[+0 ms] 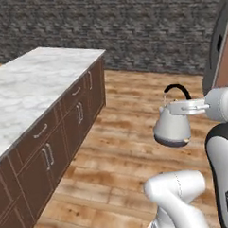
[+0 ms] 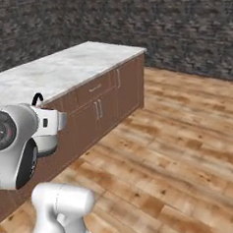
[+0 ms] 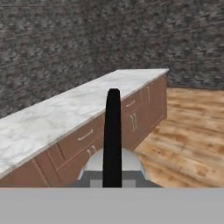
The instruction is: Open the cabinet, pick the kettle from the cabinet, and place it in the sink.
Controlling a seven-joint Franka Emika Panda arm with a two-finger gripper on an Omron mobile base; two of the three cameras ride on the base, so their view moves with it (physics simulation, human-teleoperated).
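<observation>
The silver-grey kettle [image 1: 172,128] hangs in mid-air above the wooden floor, to the right of the island. My gripper [image 1: 175,107] reaches in from the right and is shut on the kettle's thin black arched handle [image 1: 176,89]. In the right base view my own arm hides most of the kettle [image 2: 47,144], with the gripper [image 2: 57,120] just above it. Seen from the hand, the black handle [image 3: 112,135] rises up the middle over the kettle's grey top [image 3: 131,162]. A reddish-brown, dark-edged panel [image 1: 225,53] at the right edge may be the cabinet door. The sink is out of view.
A long island with a white marble top [image 1: 34,87] [image 2: 61,73] [image 3: 65,118] and brown base cabinets [image 1: 78,113] stands to the left. Open wooden floor [image 1: 131,134] stretches to a dark stone wall [image 1: 130,25] behind.
</observation>
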